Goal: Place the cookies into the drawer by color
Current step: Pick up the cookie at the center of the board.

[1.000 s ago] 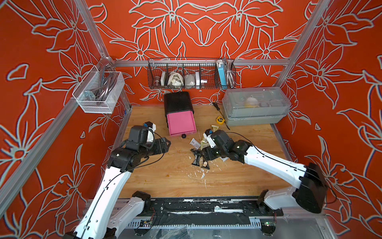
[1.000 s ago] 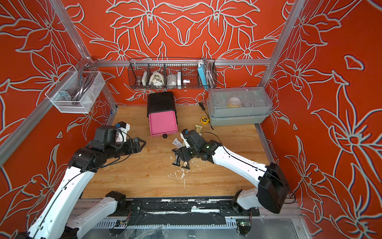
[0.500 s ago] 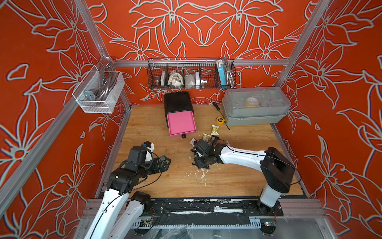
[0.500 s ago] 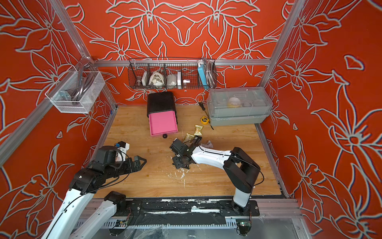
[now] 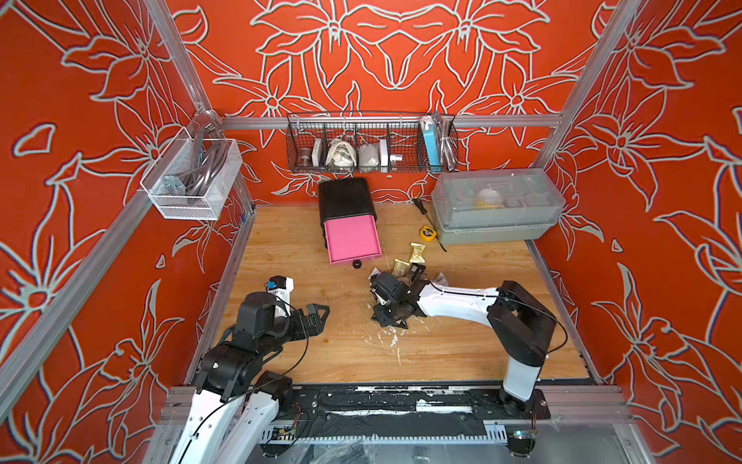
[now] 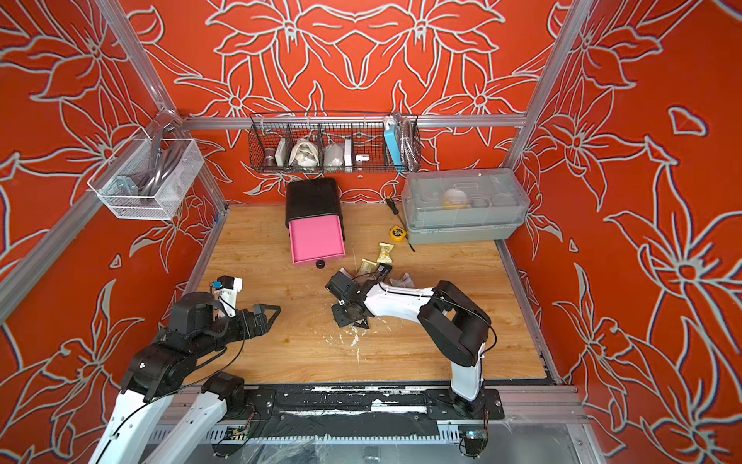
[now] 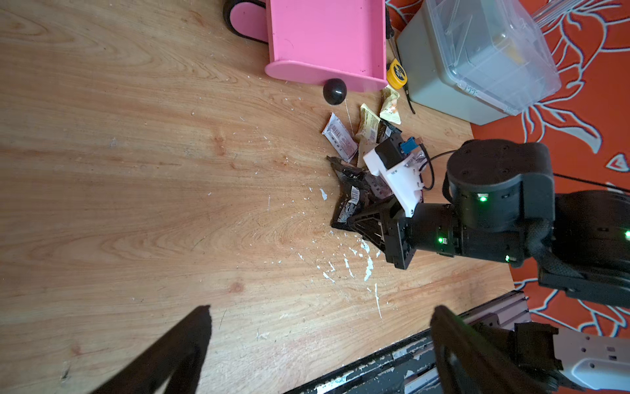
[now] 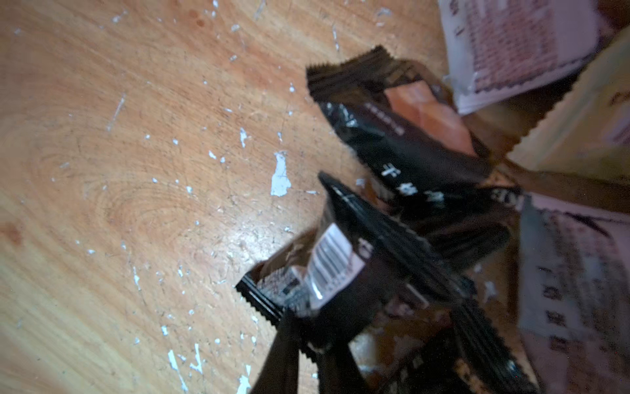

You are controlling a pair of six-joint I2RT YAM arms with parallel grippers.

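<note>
Right gripper: the right gripper (image 7: 346,220) is closed on the crimped end of a black packet (image 8: 335,269). A second ago its jaws stood partly apart over the pile.
Meaning: the grasp looks made, so the lift and the short carry to the drawer should come next.
Left gripper: the left gripper (image 5: 319,315) has its jaws spread wide and holds nothing. It has drawn back from beside the drawer and is now well apart from it, on the knob side.
Drawer: one pink drawer (image 5: 352,241) is pulled out of the black chest (image 5: 345,197). No packet shows in it, so the sorting seems barely begun.
Cookies: the pile of cookies (image 7: 358,170) lies on the table (image 5: 321,361) near the drawer's front, towards its corner.
Overlap: other black wrappers touch the held one and may drag along as it rises.
Yellow packets: two yellow packets (image 5: 417,253) lie just off the drawer's front corner.
White packet: a white packet (image 7: 339,136) lies beside them, nearer the knob.
Knob: the round knob (image 5: 356,264) juts from the drawer's front, between the pile and the opening, so the carry must pass above it.
Bystanders: a tape measure (image 5: 429,233) and a grey lidded box (image 5: 498,209) stand to the drawer's side, off the route.
Surface: white flecks (image 5: 385,337) are scattered beyond the pile, away from the drawer.
</note>
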